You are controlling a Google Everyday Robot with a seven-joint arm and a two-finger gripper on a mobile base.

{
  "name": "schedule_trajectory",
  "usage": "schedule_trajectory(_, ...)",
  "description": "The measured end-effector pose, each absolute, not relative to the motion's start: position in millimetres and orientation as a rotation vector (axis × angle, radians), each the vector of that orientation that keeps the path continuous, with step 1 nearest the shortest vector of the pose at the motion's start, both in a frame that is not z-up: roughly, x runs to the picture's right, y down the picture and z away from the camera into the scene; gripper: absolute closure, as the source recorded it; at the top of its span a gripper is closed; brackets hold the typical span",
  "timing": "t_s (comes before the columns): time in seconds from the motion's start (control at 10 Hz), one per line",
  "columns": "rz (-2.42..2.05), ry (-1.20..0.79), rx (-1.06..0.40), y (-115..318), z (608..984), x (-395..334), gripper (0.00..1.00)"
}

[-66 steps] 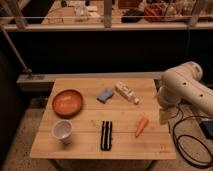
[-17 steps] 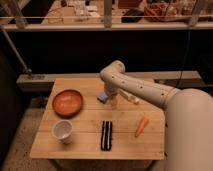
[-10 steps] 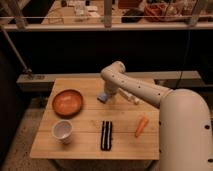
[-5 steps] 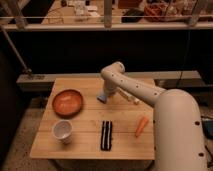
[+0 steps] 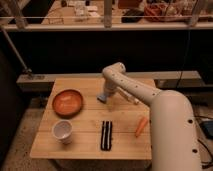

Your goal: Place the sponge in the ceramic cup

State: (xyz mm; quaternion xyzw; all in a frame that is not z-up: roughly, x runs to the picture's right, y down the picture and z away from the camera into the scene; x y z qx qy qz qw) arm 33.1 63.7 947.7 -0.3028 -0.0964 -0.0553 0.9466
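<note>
Gripper: the gripper (image 5: 106, 93) is low over the far middle of the counter (image 5: 87, 146), pointing down, right at the sponge.
Grip: whether the jaws are spread or pinching does not show; the wrist hides them from this side.
Sponge: the sponge (image 5: 101, 97) lies flat on the counter as a small light-blue block. It sits directly under the gripper's tip, and only its left end peeks out. Contact between the two looks likely but is not certain.
Ceramic cup: the ceramic cup (image 5: 62, 131) stands upright near the front left corner of the counter, well apart from the sponge. Its pale inside holds nothing that can be seen.
Bowl: the orange-red bowl (image 5: 67, 102) sits on the left side, behind the cup and to the left of the sponge, touching neither.
Striped bar: the black-and-white striped bar (image 5: 106, 135) lies flat at the front middle, with its long side running front to back, to the right of the cup.
Orange piece: a small orange piece (image 5: 141, 127) lies tilted at the front right, near the striped bar.
Bottle: a pale bottle (image 5: 130, 96) lies just right of the gripper, partly covered by the arm.
Arm: the white arm (image 5: 172, 127) rises large at the right foreground. It bends over the right half of the counter and turns down at the wrist above the sponge.
</note>
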Motion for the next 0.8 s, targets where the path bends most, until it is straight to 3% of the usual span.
schedule_trajectory(0.8, -0.073, -0.221, -0.65, 65, 965, 31, 0.2)
